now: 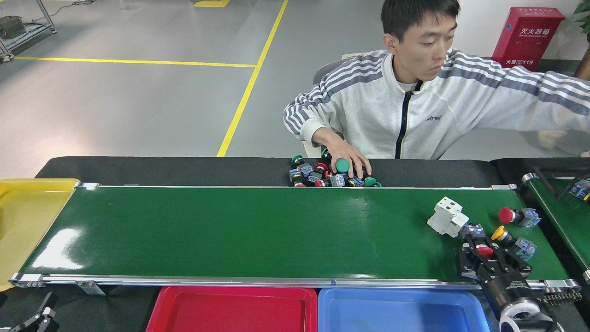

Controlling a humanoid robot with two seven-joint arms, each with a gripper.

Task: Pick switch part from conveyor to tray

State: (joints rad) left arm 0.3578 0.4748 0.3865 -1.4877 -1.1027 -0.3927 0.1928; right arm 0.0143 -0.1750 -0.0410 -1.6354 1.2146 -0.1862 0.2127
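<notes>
The conveyor is a wide glossy green belt across the head view. At its right end my right gripper has its black fingers closed on either side of a red-capped switch part, whose blue body points away from me. Just behind it stands a white breaker block. To the right lie a red-capped switch and a yellow-capped switch. The red tray sits empty below the belt's near rail. My left gripper shows only as a small dark part at the bottom left.
A blue tray adjoins the red one; a yellow tray sits at the belt's left end. A person behind the belt has one hand on a pile of switches, the other arm stretched right. A smaller green belt runs at far right.
</notes>
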